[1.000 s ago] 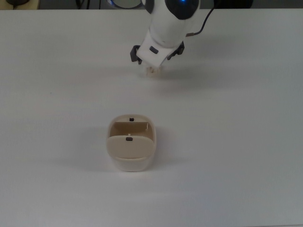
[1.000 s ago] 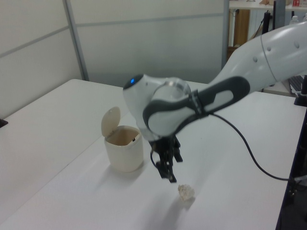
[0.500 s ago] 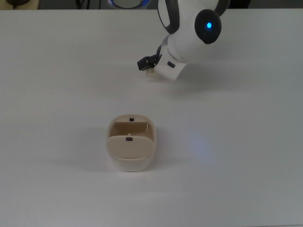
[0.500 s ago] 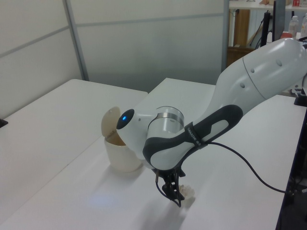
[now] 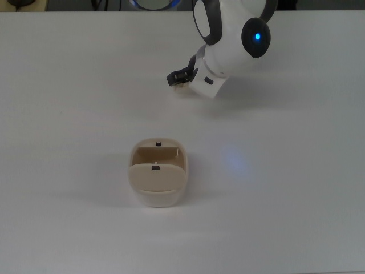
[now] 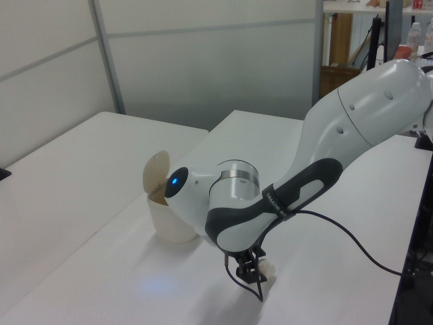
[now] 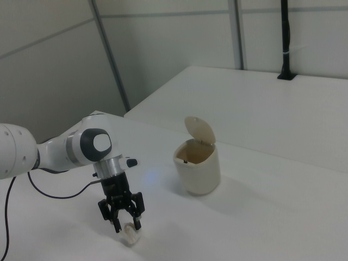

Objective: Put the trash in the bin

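The trash [image 7: 132, 233], a small crumpled off-white wad, lies on the white table. My gripper [image 7: 127, 223] is down over it, open, with one dark finger on each side. The top view shows the wad [image 5: 182, 87] peeking out under the gripper [image 5: 182, 80] near the table's far edge. In the left view the gripper [image 6: 249, 275] touches down beside the wad [image 6: 268, 269]. The bin [image 5: 158, 177], beige with its flap lid swung up, stands apart nearer the top view's bottom; it also shows as the bin [image 7: 198, 166] and, partly hidden by the arm, the bin [image 6: 166, 219].
A black cable [image 6: 352, 233] hangs from the arm over the white table [image 5: 285, 188]. A second white table [image 7: 272, 103] stands behind, and wall panels lie beyond it.
The arm has swung and bent down, lowering the gripper from above the wad to table height around it. The wad and the bin have stayed put.
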Tool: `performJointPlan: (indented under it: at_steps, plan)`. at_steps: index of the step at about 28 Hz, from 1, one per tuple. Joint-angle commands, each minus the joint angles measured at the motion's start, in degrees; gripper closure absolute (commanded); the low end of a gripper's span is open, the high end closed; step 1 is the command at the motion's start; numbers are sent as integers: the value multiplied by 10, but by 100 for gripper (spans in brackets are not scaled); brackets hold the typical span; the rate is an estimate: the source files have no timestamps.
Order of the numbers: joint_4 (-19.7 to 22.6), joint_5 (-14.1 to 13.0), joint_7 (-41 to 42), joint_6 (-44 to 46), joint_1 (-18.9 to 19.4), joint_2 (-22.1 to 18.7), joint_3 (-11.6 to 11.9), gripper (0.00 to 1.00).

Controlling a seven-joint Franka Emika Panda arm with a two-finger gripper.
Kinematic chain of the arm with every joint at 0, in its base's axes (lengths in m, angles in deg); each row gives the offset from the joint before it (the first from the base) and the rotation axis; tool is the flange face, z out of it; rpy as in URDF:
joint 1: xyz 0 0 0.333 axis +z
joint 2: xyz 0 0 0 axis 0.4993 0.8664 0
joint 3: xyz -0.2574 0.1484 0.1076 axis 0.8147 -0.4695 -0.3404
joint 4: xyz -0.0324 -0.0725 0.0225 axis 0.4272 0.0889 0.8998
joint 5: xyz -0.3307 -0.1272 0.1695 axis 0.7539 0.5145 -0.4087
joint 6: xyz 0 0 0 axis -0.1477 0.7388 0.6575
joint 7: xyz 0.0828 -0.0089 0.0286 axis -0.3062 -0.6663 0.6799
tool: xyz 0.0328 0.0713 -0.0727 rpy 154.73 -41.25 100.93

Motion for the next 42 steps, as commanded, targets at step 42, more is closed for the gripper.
performJointPlan:
  at_steps: [42]
  plan:
    - [-134, -98, -4, -336, -107, -13, 14, 100]
